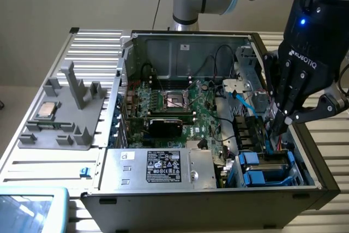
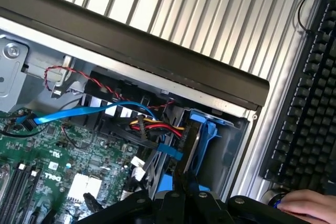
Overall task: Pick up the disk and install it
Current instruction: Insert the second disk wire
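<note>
The disk (image 1: 271, 163) lies inside the open computer case (image 1: 185, 53), in the drive bay at the exterior view's lower right, with its blue carrier rails and tabs showing. In the wrist view it stands edge-on in that bay, its blue carrier (image 2: 206, 129) against the case wall. My gripper (image 1: 279, 125) hangs just above the bay, over the disk's far end. Its black fingers (image 2: 173, 203) are pressed together with nothing between them, their tips pointing down at the disk's blue rail.
A blue flat cable (image 2: 79, 113) and red, yellow and black wires (image 2: 157, 126) run beside the bay. The silver box with a black label (image 1: 158, 167) fills the case's near side. A grey fixture (image 1: 65, 118) holds a CPU chip. A hand (image 2: 304, 205) rests by a keyboard (image 2: 310, 87).
</note>
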### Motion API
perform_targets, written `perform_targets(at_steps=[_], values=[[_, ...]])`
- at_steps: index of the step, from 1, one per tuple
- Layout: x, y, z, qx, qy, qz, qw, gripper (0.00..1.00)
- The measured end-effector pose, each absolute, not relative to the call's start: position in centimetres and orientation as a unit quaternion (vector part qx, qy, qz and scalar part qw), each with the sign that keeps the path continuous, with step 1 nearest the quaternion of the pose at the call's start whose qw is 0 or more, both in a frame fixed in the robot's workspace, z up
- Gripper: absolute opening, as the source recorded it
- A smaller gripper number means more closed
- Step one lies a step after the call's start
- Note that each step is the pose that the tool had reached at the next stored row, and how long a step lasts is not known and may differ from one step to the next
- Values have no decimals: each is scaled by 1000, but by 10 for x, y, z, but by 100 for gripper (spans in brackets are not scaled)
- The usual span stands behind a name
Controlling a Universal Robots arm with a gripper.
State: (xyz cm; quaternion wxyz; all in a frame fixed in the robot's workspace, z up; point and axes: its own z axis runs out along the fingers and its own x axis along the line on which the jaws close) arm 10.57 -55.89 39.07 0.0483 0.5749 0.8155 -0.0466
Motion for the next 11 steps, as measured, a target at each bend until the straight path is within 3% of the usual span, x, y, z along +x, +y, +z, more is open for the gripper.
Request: perform_targets(at_steps=[11], values=[[106,-559,391,492,868,-42,53,11]])
